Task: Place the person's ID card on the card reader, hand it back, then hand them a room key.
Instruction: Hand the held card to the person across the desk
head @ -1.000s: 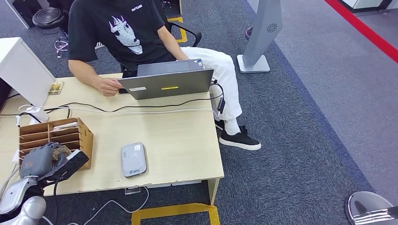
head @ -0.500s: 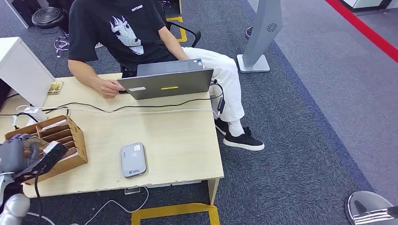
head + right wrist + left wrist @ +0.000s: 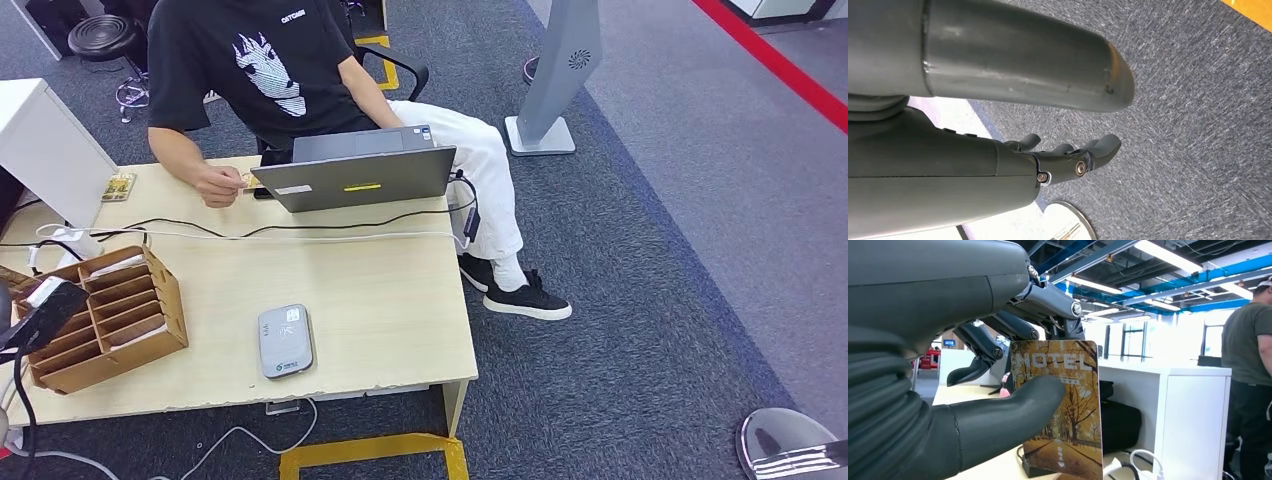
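Already the left hand (image 3: 973,390) pinches the key card (image 3: 1060,410) between thumb and fingers, lifted at the table's (image 3: 380,300) left end beside the rack (image 3: 110,320). It looks thin, stiff, light and slick, so gripping its flat faces near one edge leaves the rest free for the person (image 3: 270,70). Centre: the reader (image 3: 284,341). The right hand (image 3: 1068,160) hangs loose, holding nothing.
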